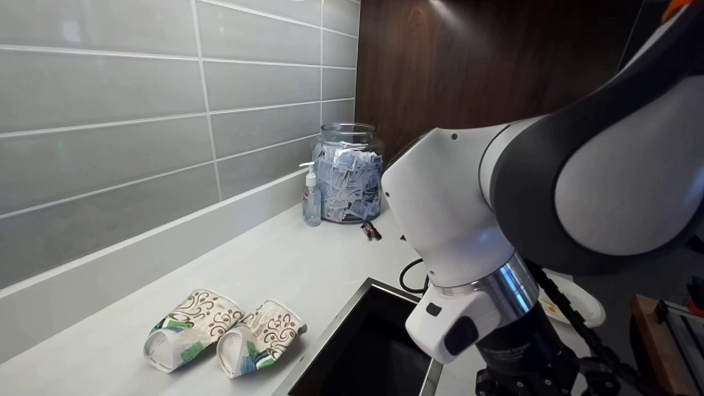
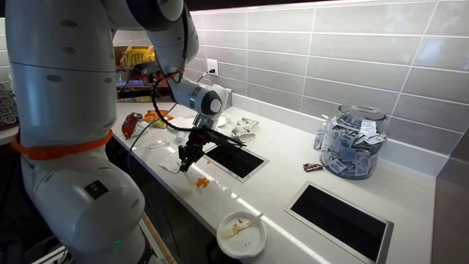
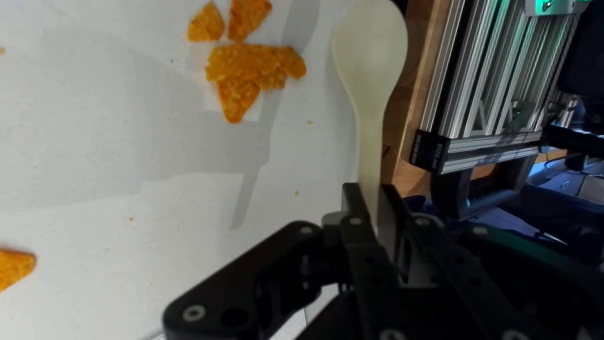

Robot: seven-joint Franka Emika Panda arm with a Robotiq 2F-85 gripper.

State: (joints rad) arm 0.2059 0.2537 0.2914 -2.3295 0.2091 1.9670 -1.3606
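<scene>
Spoon [image 3: 370, 101] and pincer [image 3: 371, 194] meet here: we see the two black fingers [image 3: 350, 204] pinching the spoon's handle [image 3: 369, 156] over the worktop [image 3: 94, 141], near some broken orange tortilla chips [image 3: 247, 66]. We think it is held there so the round part [image 3: 370, 47] sticks out free. Its shadow [image 3: 300, 23] lies apart from it, so it looks lifted. The fingers hide the handle's back end. In an exterior view, the spoon [image 2: 188, 179] is a pale smudge. In an exterior view, the arm [image 1: 451, 214] runs off the bottom, so we miss the pincer's tips.
</scene>
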